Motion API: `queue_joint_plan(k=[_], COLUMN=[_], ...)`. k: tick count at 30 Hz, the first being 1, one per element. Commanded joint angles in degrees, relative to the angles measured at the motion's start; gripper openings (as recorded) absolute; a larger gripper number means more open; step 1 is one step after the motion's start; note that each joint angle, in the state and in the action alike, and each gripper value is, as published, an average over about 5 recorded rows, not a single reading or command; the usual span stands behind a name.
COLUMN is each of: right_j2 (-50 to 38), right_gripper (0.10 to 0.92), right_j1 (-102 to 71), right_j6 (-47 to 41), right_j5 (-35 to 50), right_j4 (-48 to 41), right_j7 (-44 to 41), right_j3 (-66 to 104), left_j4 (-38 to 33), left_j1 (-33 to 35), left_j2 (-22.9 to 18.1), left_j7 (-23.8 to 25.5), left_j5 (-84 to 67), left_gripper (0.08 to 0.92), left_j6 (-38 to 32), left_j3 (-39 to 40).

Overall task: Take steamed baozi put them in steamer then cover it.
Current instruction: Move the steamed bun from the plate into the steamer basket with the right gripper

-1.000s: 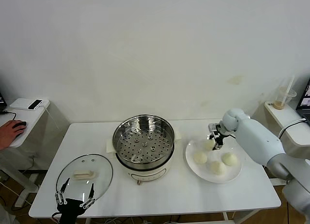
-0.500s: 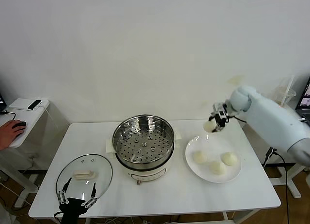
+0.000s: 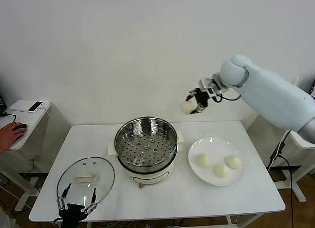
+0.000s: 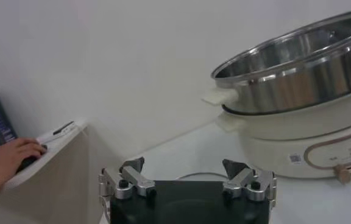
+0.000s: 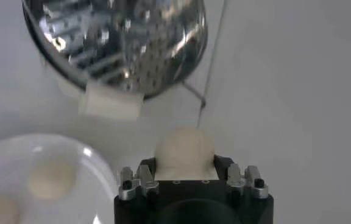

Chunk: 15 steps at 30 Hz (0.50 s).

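Observation:
My right gripper is shut on a cream-white baozi and holds it in the air, above and to the right of the steamer. In the right wrist view the baozi sits between the jaws with the steamer beyond it. Three more baozi lie on a white plate. The steamer's perforated tray holds nothing. The glass cover with its cream handle lies flat at the table's front left. My left gripper is open and parked at the front left edge by the cover.
A side table at far left holds a phone and a person's hand on a mouse. The steamer also shows in the left wrist view. A white wall stands behind the table.
My right gripper has lifted one baozi off the plate and carried it up and to the left, towards the steamer. The left arm has not moved.

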Motion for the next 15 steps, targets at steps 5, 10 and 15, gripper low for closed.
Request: queue_joint_plan(k=[5, 10, 15], right_j2=[13.0, 16.3, 18.3], right_gripper=[0.6, 0.598, 0.601], right_j1=[3.2, 0.1, -2.4], right_j6=[11.2, 17.8, 23.2], right_j5=[-0.2, -9.7, -17.7], right_j4=[-2.6, -6.4, -10.0], right_j7=[4.7, 6.7, 9.0], right_j3=[-12.5, -14.3, -15.1], left_j4=[-0.2, 0.2, 0.6], left_j1=[-0.4, -0.7, -0.8], left_j2=[0.0, -0.2, -0.5], left_j7=[0.3, 0.0, -0.2], left_j5=[-0.7, -0.7, -0.6], left_gripper=[0.823, 0.823, 0.823], left_j6=[0.1, 0.0, -0.1], left_j3=[-1.4, -2.2, -2.4])
